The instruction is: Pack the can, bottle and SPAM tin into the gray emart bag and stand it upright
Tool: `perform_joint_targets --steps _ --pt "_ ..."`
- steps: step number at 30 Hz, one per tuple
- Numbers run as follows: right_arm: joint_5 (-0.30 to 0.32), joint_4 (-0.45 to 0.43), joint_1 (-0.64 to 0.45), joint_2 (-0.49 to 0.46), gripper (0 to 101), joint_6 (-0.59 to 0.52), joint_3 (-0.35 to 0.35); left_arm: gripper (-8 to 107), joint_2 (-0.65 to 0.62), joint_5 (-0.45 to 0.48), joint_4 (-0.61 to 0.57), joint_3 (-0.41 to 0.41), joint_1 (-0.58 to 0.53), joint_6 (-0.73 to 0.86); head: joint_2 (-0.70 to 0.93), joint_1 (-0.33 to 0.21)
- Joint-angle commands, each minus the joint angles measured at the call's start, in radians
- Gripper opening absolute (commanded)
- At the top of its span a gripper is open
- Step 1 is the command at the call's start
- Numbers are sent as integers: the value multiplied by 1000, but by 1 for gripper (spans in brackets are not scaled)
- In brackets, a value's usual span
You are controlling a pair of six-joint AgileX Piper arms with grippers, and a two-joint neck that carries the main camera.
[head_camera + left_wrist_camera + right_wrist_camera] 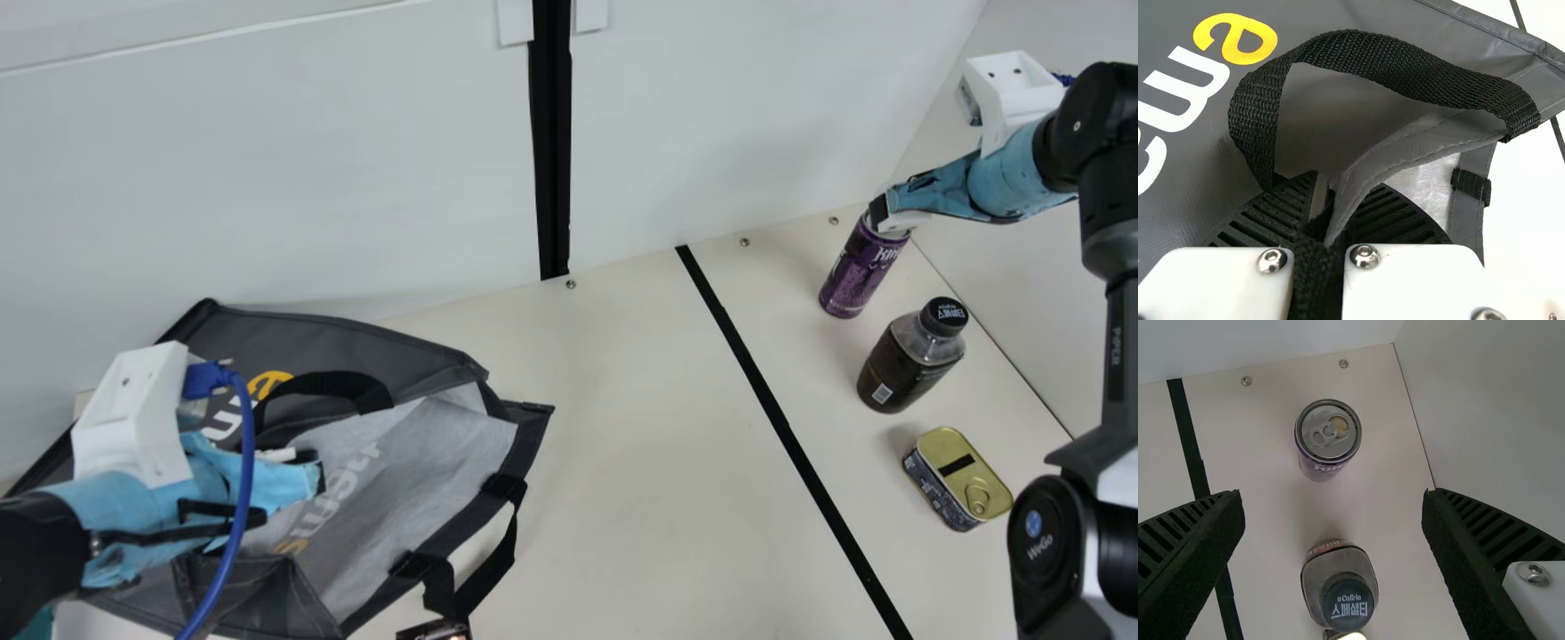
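Downward points right gripper, spread wide | purple metal can stands tall | left gripper pinches gray cloth bag lying down

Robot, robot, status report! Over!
Left claw shut on bag. Right claw open, empty. Can, bottle, tin outside bag. Strap looping near left claw.

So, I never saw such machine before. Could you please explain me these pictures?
It is a robot with two black arms. The main view comes from a camera on its neck; each wrist view comes from one arm's wrist, looking past its own fingers. On the cream table are a gray emart bag and, at the main view's right, a purple can, a dark bottle and a SPAM tin. The left gripper pinches the bag's edge. The right gripper is open near the can, holding nothing.
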Motion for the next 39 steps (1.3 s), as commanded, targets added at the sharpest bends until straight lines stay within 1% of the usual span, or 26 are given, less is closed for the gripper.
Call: perform_joint_targets --steps 1,22,30,39 --pt "1 2 2 19 95 2 -12 -8 0 0 0 0 0 0 -1 -23" --pt "1 19 14 205 95 7 -143 -8 0 0 0 0 0 0 -1 -23" --pt "1 19 15 253 95 12 -169 -8 0 0 0 0 0 0 -1 -23" --pt "1 18 15 291 95 14 -177 -8 0 0 0 0 0 0 -1 -23"
